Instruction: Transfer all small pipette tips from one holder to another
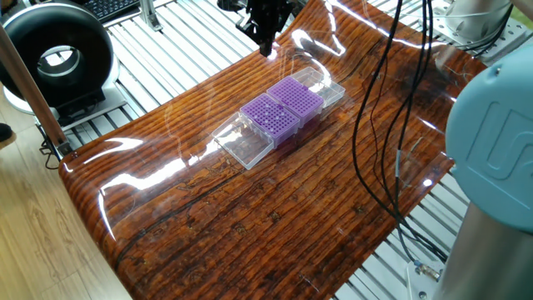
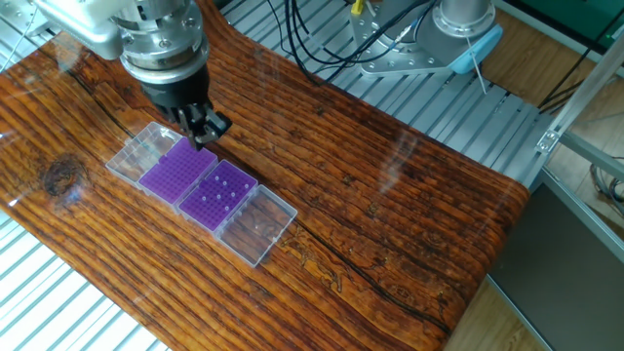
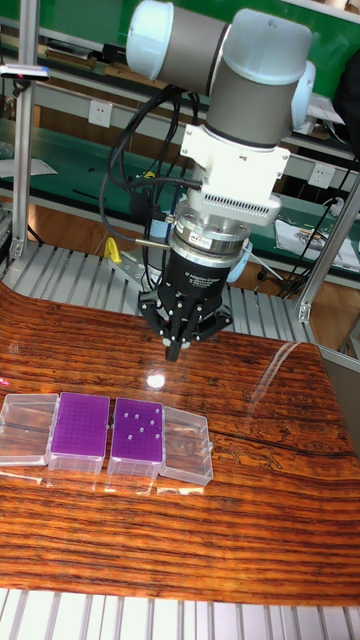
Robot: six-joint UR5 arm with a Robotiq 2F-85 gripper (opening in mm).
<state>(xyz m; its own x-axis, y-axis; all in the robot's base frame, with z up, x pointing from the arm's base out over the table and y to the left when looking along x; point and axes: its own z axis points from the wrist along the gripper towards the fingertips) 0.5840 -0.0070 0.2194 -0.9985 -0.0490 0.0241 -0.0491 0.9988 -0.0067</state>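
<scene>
1. The gripper [image 3: 176, 350] hangs above the desk [image 2: 390, 195], its jaws drawn together to a narrow point; whether a tip sits between them cannot be told.
2. Below and apart lie two purple racks side by side; one rack [image 3: 137, 433] carries a few small white tips, the other rack [image 3: 80, 427] shows none.
3. Clear lids [image 3: 187, 445] lie open flat at the outer ends.

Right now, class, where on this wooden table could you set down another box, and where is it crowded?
Free: the wide wooden stretch of table to the right of the two purple racks in the other fixed view, toward the metal slats. Also the front strip of table below the racks in the tall fixed view. Crowded: around the racks and their clear lids, with the claw above them.
</scene>
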